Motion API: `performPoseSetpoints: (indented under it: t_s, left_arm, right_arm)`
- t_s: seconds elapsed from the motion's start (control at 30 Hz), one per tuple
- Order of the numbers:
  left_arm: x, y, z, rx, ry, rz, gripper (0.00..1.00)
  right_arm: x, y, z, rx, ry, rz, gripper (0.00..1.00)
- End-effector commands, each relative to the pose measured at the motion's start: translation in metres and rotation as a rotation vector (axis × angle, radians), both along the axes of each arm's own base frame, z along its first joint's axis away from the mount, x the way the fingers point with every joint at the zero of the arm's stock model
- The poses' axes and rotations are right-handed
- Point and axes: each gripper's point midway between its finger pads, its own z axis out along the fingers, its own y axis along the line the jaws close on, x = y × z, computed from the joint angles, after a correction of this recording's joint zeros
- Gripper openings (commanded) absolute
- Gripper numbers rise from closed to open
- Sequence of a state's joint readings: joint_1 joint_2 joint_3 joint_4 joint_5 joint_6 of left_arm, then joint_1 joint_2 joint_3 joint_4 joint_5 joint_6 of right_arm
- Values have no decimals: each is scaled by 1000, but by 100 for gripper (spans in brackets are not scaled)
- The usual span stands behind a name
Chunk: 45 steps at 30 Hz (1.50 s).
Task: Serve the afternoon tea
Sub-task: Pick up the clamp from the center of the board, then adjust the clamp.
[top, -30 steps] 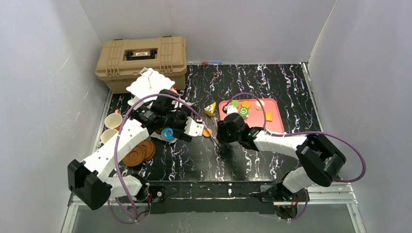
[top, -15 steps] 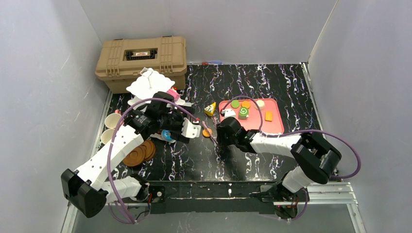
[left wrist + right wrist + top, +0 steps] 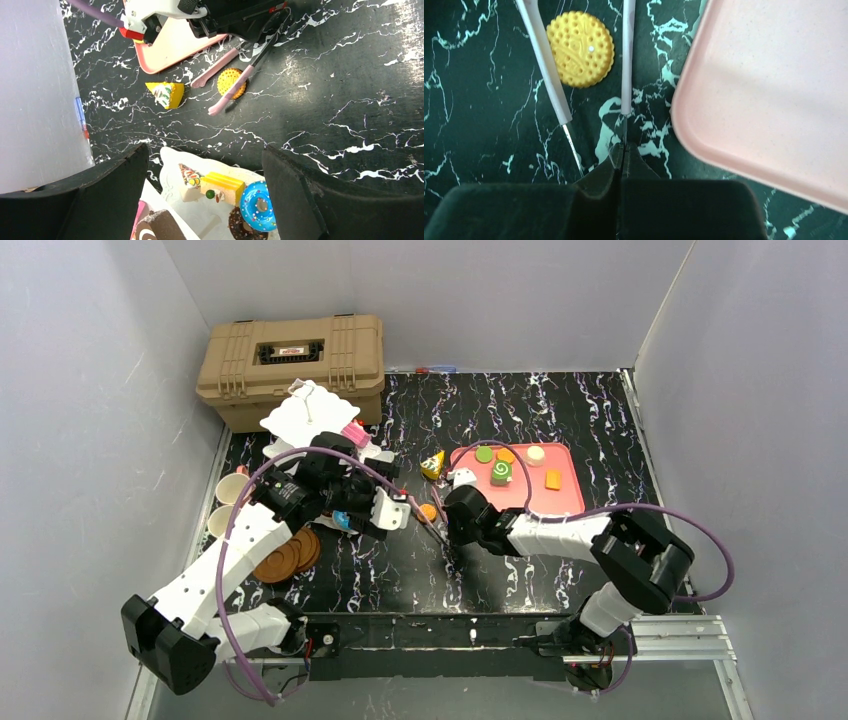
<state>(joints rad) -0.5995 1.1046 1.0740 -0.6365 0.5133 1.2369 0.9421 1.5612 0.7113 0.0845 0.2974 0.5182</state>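
The right gripper (image 3: 624, 148) is clamped on tongs (image 3: 626, 60) placed astride the biscuit (image 3: 580, 48) ahead, presumably for lifting it; the left gripper (image 3: 204, 165) is spread apart.

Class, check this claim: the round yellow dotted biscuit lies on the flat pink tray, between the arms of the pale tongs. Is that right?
Not quite. The round yellow dotted biscuit lies on the black marbled table, beside the flat pink tray, between the arms of the pale tongs. The right wrist view shows it.
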Motion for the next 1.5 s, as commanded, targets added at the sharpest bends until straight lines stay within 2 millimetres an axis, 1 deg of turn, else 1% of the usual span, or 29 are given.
performPoseSetpoints:
  t_s: [0.0,0.1,0.2,0.27,0.33,0.37,0.43,0.5,0.53,0.57,0.63,0.8,0.9,0.93,0.97,1.07,1.1,1.13,1.17,1.2,1.23,1.33,1.37,1.47]
  left_arm:
    - [-14,-4,7,-31,-36,-81,82]
    - [-14,-7,10,-46,-106,-116,82]
    - [-16,-10,7,-31,-202,-178,82]
    - [-13,-14,5,-7,-296,-217,82]
    - [-5,-21,6,2,-397,-233,81]
    - [0,-25,8,8,-454,-243,80]
    - [16,-33,19,0,-600,-227,78]
    - [28,-38,28,-20,-727,-206,76]
    - [30,-38,32,-20,-757,-206,76]
    - [31,-39,41,-37,-789,-199,74]
    - [31,-37,47,-37,-798,-190,72]
    - [26,-32,50,-60,-808,-177,69]
    - [24,-28,38,-11,-763,-185,68]
    - [26,-26,35,6,-762,-179,63]
    - [29,-25,34,21,-759,-173,55]
    - [32,-25,35,30,-748,-162,16]
    - [32,-27,38,20,-752,-160,8]
    - [33,-28,43,6,-768,-161,3]
    - [32,-30,48,-10,-787,-165,2]
    - [31,-32,52,-26,-801,-174,1]
    - [28,-33,56,-43,-818,-184,0]
    - [17,-39,70,-108,-880,-233,0]
    - [13,-39,73,-118,-894,-249,0]
    - [3,-39,76,-135,-922,-288,0]
  right_arm:
    - [4,5,57,3,-72,33,1]
    - [1,10,106,61,-105,78,1]
    - [-6,15,147,109,-111,121,1]
    - [-12,18,166,131,-96,155,1]
    - [-16,22,180,144,-79,179,1]
    - [-18,25,185,150,-69,191,1]
    - [-22,28,195,164,-54,211,1]
    - [-25,30,201,169,-38,223,1]
    - [-27,31,205,174,-33,232,1]
    - [-29,31,207,175,-26,237,1]
    - [-31,31,211,176,-15,246,1]
    - [-35,32,219,180,-1,263,1]
    - [-38,36,228,212,-2,280,1]
    - [-39,37,230,219,-2,284,1]
    - [-39,37,232,224,-2,286,1]
    - [-40,37,233,222,3,289,1]
    - [-40,37,232,220,6,289,1]
    - [-40,37,230,221,9,286,1]
    - [-40,39,229,226,9,284,4]
    - [-39,40,229,237,10,277,14]
    - [-42,45,231,266,21,293,21]
    - [-40,57,234,334,23,287,38]
    - [-39,61,235,349,26,286,42]
    - [-36,72,237,379,30,288,45]
